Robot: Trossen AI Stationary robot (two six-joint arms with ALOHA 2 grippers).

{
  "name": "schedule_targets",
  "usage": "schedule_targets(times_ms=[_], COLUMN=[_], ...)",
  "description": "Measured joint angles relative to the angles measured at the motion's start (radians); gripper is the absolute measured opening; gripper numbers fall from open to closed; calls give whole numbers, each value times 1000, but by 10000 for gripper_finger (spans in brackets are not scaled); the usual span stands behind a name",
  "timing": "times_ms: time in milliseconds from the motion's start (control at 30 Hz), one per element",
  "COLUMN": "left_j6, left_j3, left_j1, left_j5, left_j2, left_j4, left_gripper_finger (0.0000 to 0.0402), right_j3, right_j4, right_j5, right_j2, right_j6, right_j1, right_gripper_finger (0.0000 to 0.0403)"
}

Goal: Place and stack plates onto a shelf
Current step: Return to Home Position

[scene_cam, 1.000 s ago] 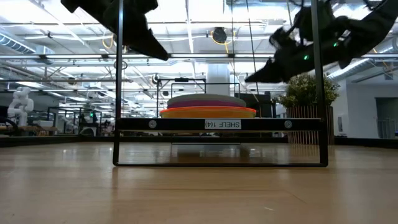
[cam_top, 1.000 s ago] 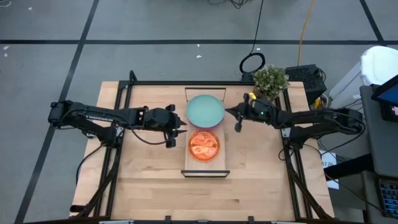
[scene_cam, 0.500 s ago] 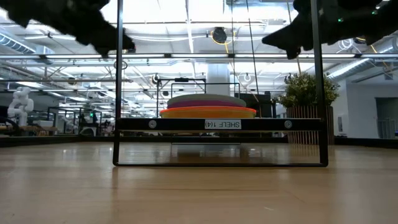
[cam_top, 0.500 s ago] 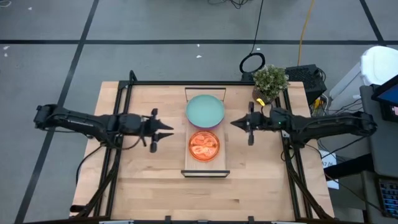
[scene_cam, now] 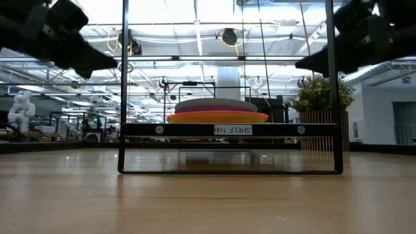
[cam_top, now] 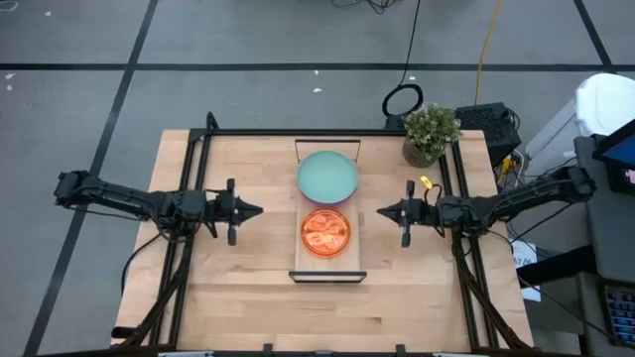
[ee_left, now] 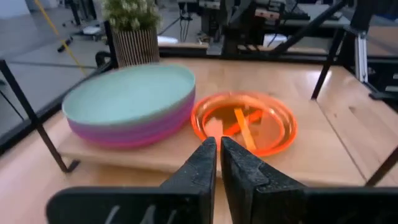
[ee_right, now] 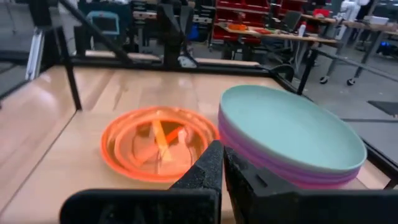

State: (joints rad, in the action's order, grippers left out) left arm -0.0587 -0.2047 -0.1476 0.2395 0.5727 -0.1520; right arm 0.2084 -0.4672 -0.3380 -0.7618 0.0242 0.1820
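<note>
- Plates [ee_left: 127, 99] stand in two stacks on the shelf [cam_top: 327, 269], which runs from 12 to 6 o'clock across the middle of the desk [cam_top: 238, 293].
- The larger stack, with the mint-green plate [cam_top: 327, 176] on top of purple ones, takes the 12 o'clock end. The smaller stack, topped by the translucent orange plate [cam_top: 325, 231], sits just beside it toward 6 o'clock. Whether their rims touch cannot be told.
- The left end effector [cam_top: 258, 209] hovers above the desk at 9 o'clock of the orange plate, well apart from it. Its fingers are together and hold nothing.
- The right end effector [cam_top: 381, 211] mirrors it at 3 o'clock, fingers likewise together and empty.
- Handling, as a judgement: these plastic plates look light and stiff, with smooth, slippery faces. They are unlikely to break, but a stack could slide if nudged.
- The raised rim is the natural hold, pinched at the side facing the arm. The thin translucent ones probably flex a little.
- Stacking looks complete.
</note>
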Motion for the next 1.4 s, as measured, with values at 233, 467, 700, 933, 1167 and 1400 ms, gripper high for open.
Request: schedule_targets(times_ms=[233,467,700,933,1167,1400], left_j6=[-25,-26,-23,-39,-59,-75], left_j3=[49,62,64,118,185,195], left_j1=[-49,-69,-73,-88,-91,-91], left_j5=[64,84,85,102,103,104], left_j2=[-6,-6,-6,-47,-154,-237], left_j4=[4,-5,5,-10,-9,47], left_gripper_finger=[23,23,23,23,23,23], right_j3=[-94,-188,-189,-191,-192,-193], right_j4=[-43,-132,-50,25,92,159], right_j5=[38,76,78,78,78,77], right_j2=[31,101,173,248,318,389], right_j6=[83,124,130,130,145,165], right_j1=[36,34,34,34,34,34], right_gripper_finger=[0,0,0,0,0,0])
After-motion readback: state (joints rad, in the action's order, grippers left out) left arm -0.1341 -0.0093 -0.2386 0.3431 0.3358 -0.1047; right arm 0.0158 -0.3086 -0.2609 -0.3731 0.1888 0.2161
